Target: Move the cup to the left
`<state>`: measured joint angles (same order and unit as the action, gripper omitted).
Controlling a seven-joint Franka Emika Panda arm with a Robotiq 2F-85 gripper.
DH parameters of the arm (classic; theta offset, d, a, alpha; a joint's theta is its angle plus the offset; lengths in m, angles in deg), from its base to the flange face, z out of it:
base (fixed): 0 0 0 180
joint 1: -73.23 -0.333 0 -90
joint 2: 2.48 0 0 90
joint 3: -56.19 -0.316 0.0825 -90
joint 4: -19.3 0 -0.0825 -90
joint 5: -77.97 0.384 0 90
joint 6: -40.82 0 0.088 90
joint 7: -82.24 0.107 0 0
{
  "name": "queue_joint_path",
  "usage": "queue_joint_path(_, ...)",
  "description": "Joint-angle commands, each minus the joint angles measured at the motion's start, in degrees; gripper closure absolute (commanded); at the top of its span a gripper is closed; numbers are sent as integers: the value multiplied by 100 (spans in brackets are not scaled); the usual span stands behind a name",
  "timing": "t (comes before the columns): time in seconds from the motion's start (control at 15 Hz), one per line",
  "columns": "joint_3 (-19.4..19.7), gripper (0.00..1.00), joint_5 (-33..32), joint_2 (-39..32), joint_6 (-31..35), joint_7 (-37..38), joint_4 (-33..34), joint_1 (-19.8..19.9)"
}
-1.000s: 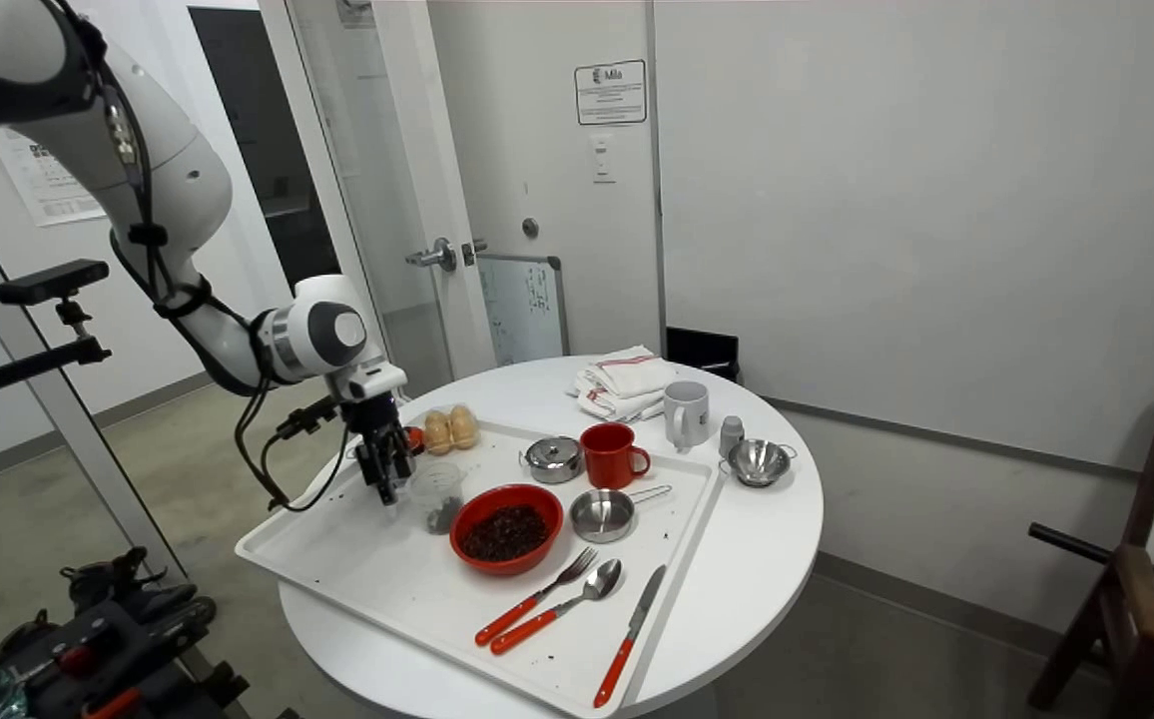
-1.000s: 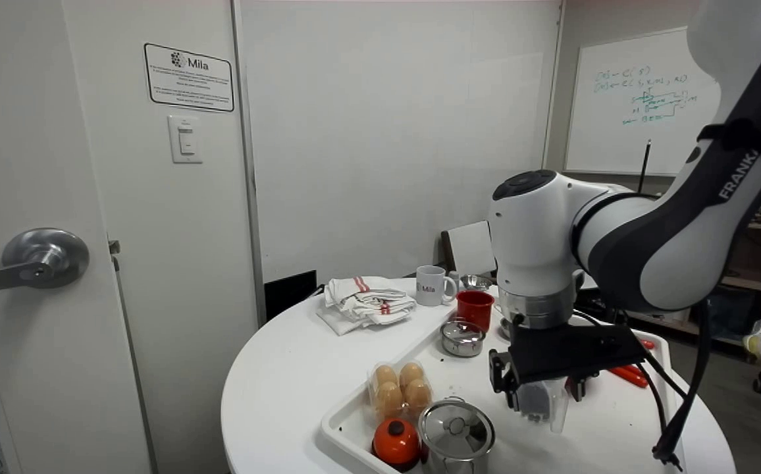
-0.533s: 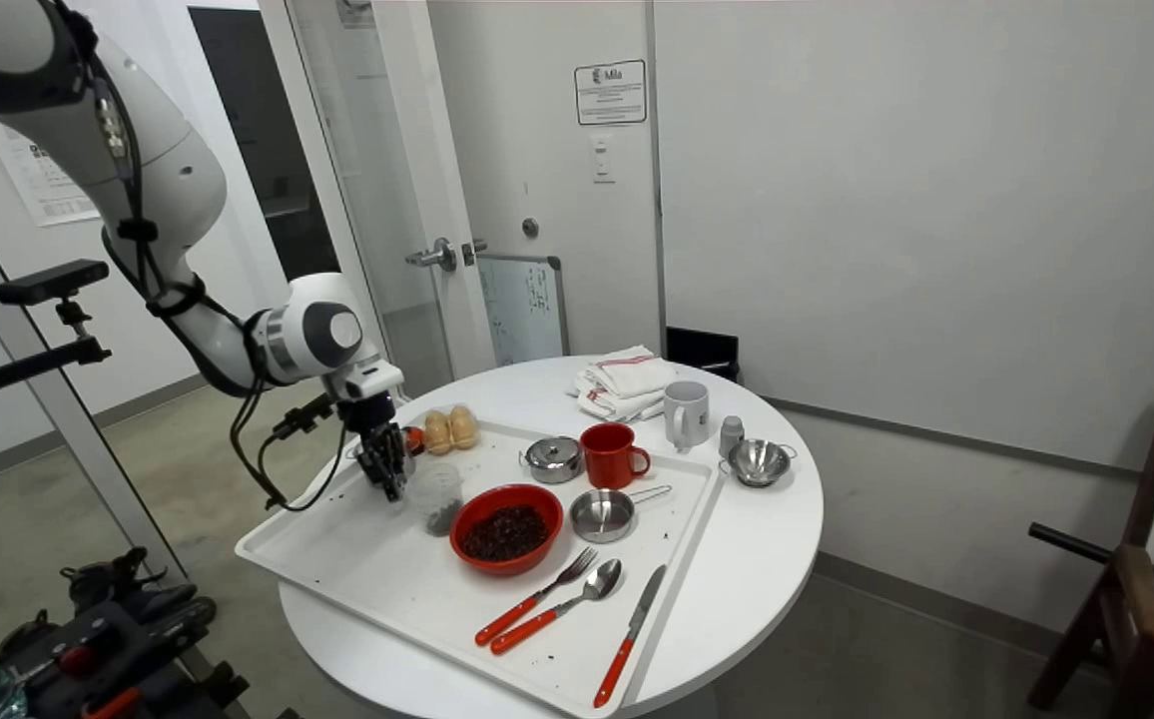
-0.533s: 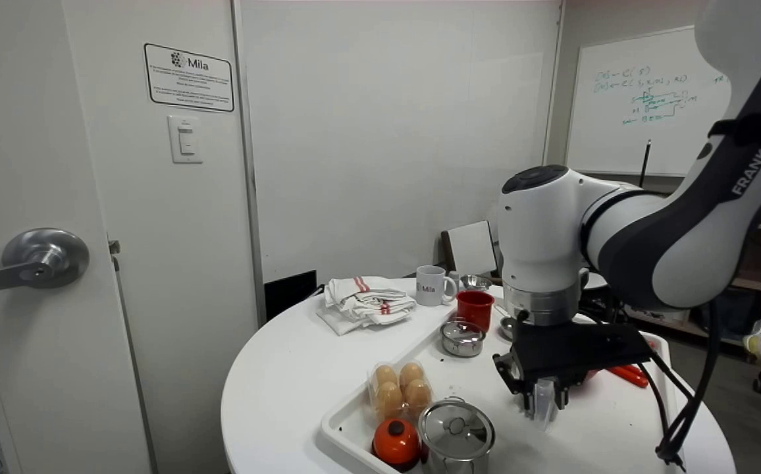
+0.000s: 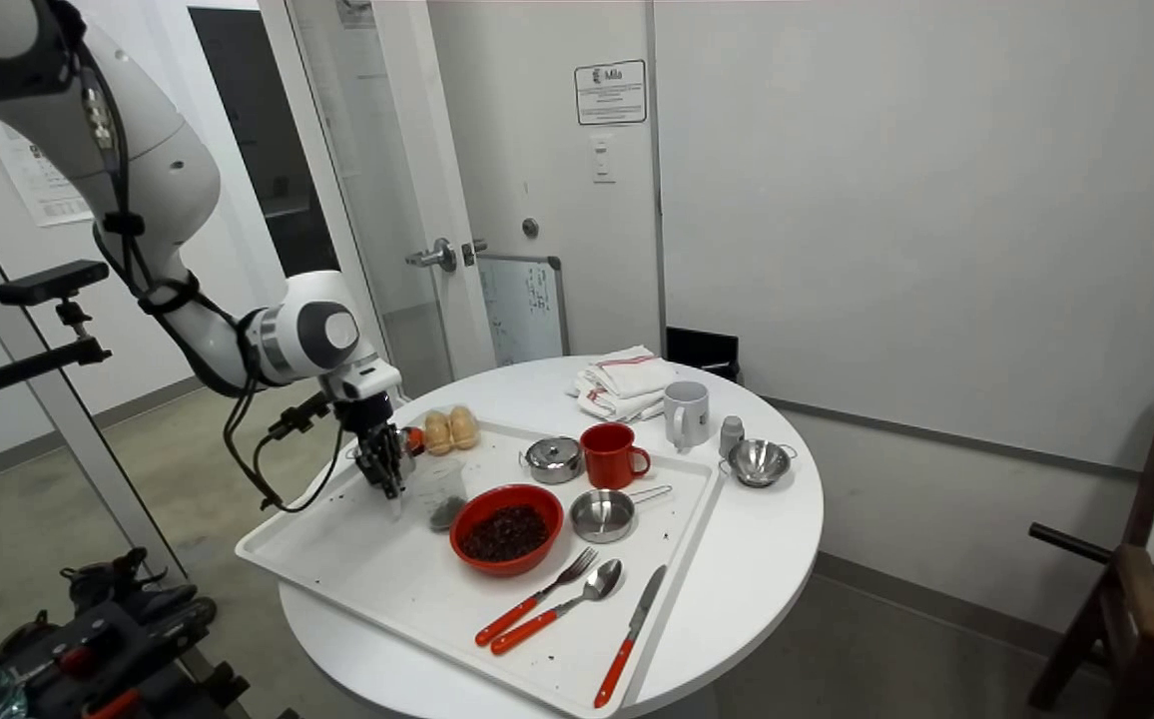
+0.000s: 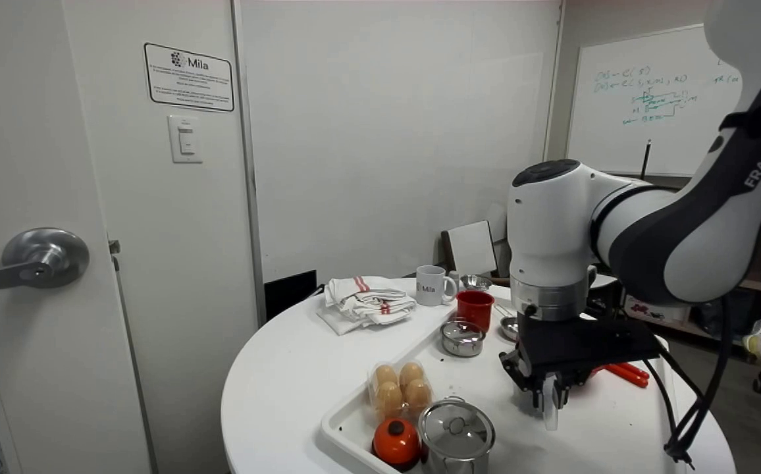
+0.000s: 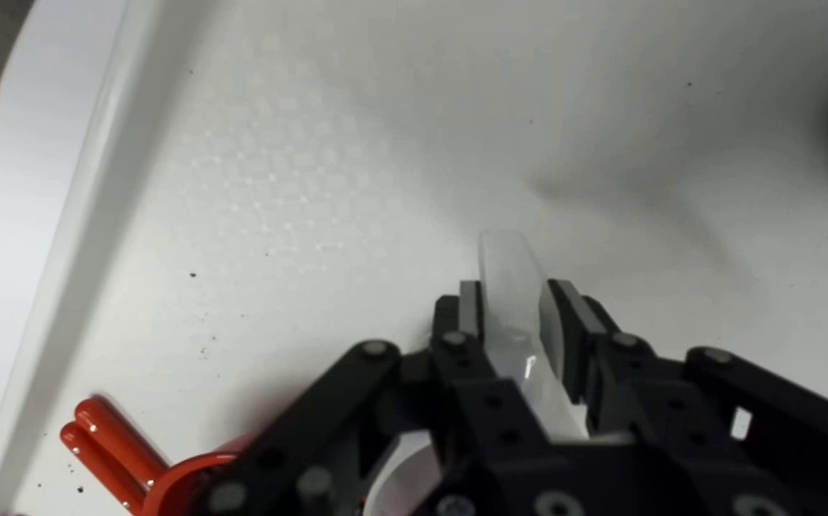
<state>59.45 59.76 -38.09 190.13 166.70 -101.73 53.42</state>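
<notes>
The clear plastic cup (image 5: 443, 507), with something dark in its bottom, stands beside the red bowl in an exterior view. Its flat translucent handle (image 6: 551, 418) sticks down past the fingertips in an exterior view, where the arm hides the cup's body. My gripper (image 7: 514, 308) is shut on that handle (image 7: 511, 269), one pad on each side of it. Low in the wrist view, part of the cup's pale rim (image 7: 405, 476) shows behind the black linkage. Seen from outside, the gripper (image 5: 394, 489) points down close above the tray, at the cup's side.
The white tray (image 5: 357, 559) carries a red bowl (image 5: 507, 529) with dark contents, red-handled cutlery (image 5: 629, 639), a red mug (image 5: 613, 457), a steel pan (image 5: 602, 515) and a small lidded pot (image 6: 463, 338). Eggs (image 6: 400, 388), an orange lidded item (image 6: 396, 442) and a tall steel pot (image 6: 457, 434) fill one corner.
The jaws have come together from wide open onto the cup's handle. The arm has hardly moved, and the cup has shifted or turned only a little.
</notes>
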Motion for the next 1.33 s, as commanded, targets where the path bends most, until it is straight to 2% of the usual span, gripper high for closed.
queue_joint_path(0.0,-79,88,408,627,375,-491,-591,302)
queue_joint_path(0.13,-84,88,683,939,475,-749,-829,518)
queue_joint_path(0.47,-268,88,1641,1351,-29,-2045,-943,1288)
queue_joint_path(1.07,-397,88,2751,1320,-1482,-4032,-367,1819)
queue_joint_path(1.27,-361,88,3331,1485,-1706,-4684,-357,2085)
